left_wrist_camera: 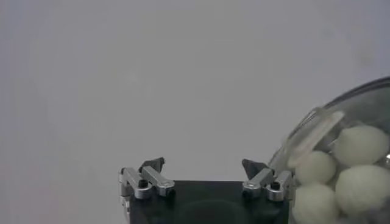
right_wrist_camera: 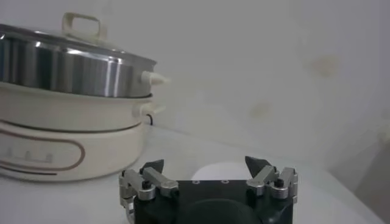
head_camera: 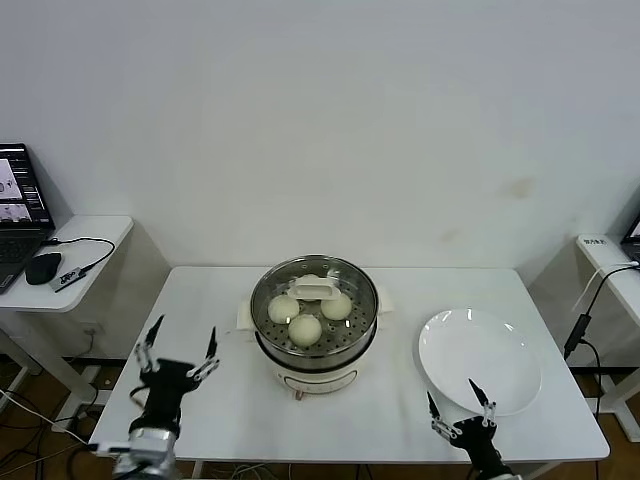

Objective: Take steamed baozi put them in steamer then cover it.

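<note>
Standing in the middle of the big white bench point(head_camera: 200, 330) is the steamer point(head_camera: 345, 352), a round shiny metal basket on a white pot base. It is far from both arms and between them. The left gripper point(head_camera: 180, 355) is moving at the near left of the bench, and it looks a little nearer to the steamer than the right one. The right gripper point(head_camera: 459, 403) waits at the near right edge. Both have their jaws spread wide and hold nothing.

A flat white plate point(head_camera: 455, 350) lies to the right of the steamer, just in front of the right gripper. It is round and smooth, with nothing on it.

The cover point(head_camera: 270, 285) sits on top of the steamer. It is a round lid of clear glass with a metal rim. Its cream handle point(head_camera: 316, 290) is a small block at the centre, and its long side runs left to right.

Under the glass are the buns point(head_camera: 305, 328). They are small, round, smooth and cream-white, like little domes. Three show well from above, and the handle hides part of a fourth at the far side.

The job looks done, since the buns are in and the lid is on. If the lid had to move, the handle would be the part to grab, reaching forward and toward the middle.
</note>
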### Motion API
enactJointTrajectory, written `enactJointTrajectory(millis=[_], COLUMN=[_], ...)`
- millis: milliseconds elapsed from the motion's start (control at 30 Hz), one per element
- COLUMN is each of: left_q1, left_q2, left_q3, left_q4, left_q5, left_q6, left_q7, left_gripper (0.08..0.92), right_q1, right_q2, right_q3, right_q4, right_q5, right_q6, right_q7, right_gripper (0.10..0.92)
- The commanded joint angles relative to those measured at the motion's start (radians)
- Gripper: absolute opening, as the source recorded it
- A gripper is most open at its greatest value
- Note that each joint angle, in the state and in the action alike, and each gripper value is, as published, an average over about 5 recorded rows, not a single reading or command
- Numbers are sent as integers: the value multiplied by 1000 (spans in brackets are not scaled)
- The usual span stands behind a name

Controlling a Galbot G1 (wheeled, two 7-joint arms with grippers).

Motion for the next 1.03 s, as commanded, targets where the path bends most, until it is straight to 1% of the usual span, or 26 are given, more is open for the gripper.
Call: enactJointTrajectory(millis=[33,167,300,500,800,1033], left_q1=[205,193,184,193,174,158], left_q2=[-32,-44,-55,-67,-80,-87], left_q3=[-97,-70,-56,-23,4,15], left_q4=[44,92,130,129,137,147], left_q5=[-430,-415,-397,-392,-380,-385], left_q6=[-114,-135,-161,-169,-166,-167], left_q7=[-67,-44,-1,33,64,61], left_gripper=[823,823,823,823,823,823], right_q1=[-76,-107,-142,-193,-223,-226], right_q2=[-99,-133,-164,-193,-201,-199], right_q3=[-9,-21,-36,-44,-47,-45], right_q4=[50,113,191,277,343,330], right_q5=[66,132,187,246,258,241], right_q6=[-25,-77,-140,-218,-322,-305], right_q7=[11,34,63,100,162,158], right_gripper=[823,823,823,823,823,823])
